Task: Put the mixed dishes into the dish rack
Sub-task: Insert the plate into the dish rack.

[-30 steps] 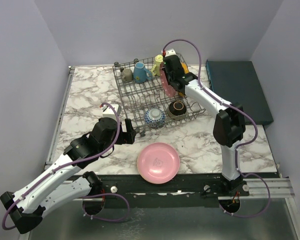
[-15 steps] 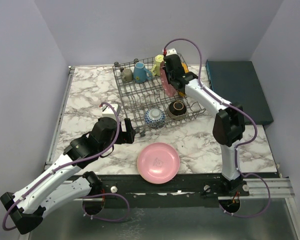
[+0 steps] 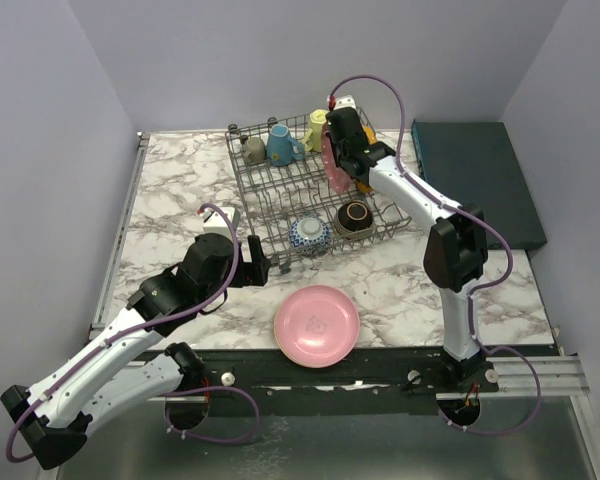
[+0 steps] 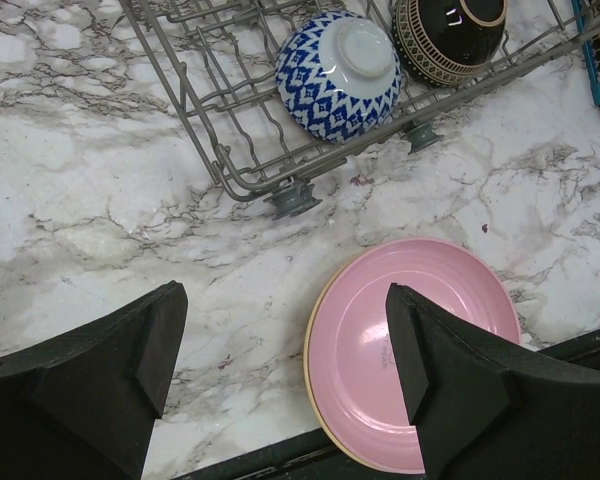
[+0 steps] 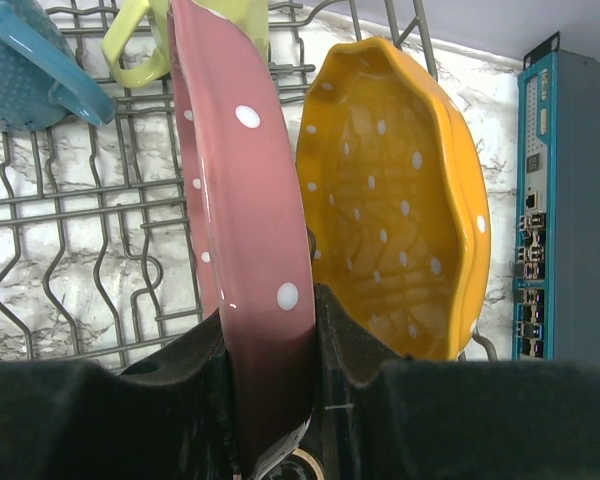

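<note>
The grey wire dish rack (image 3: pixel 270 195) stands at the back middle of the table. My right gripper (image 3: pixel 342 150) is shut on the rim of a pink white-dotted plate (image 5: pixel 245 200), held upright among the rack's tines beside the orange dotted plate (image 5: pixel 390 200). The rack also holds a blue mug (image 3: pixel 282 145), a yellow mug (image 5: pixel 145 50), a grey-olive mug (image 3: pixel 253 150), a blue-white bowl (image 4: pixel 340 75) and a dark brown bowl (image 4: pixel 450 35). My left gripper (image 4: pixel 285 360) is open and empty above the marble, left of a plain pink plate (image 4: pixel 420 350).
A flat dark teal box (image 3: pixel 475 180) lies at the back right, beside the rack. The plain pink plate (image 3: pixel 317 324) lies at the table's near edge, over the black rail. The rack's front corner foot (image 4: pixel 292 197) stands just ahead of my left gripper.
My right gripper with the pink dotted plate has stayed still in the rack. The left arm has not moved.
</note>
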`<state>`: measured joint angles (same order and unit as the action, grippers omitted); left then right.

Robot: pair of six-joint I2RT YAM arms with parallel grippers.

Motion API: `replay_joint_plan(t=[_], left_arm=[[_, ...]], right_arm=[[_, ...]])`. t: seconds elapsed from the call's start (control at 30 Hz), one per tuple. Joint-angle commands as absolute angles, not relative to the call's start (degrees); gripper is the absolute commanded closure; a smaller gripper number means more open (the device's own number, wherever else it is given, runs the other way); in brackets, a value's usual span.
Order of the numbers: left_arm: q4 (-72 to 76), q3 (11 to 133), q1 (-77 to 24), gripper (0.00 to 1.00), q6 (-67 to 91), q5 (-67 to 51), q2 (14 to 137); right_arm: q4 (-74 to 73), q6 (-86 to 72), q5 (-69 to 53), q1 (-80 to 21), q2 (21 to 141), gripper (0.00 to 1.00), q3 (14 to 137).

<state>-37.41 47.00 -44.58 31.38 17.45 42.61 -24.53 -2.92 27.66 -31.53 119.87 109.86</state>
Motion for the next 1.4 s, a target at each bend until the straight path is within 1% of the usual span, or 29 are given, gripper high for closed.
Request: replay_joint_plan(t=[0.0,0.5,1.37], left_arm=[[-37.45,46.53,-44.04,0.13,30.50,18.03,42.69],[-37.48,46.58,-43.44,0.12,30.50,17.40,43.01],[-37.51,46.56,-42.72,0.13,30.58,16.79,43.32]], right_arm=[[-26.11,-4.99,29.51,-32.12,122.38,1.00,112.98],[-29.96,-5.27,31.02,-33.74,125.45,1.00,115.66],[-35.31,-9.27,31.40,-34.63,128.38,1.00,113.91]])
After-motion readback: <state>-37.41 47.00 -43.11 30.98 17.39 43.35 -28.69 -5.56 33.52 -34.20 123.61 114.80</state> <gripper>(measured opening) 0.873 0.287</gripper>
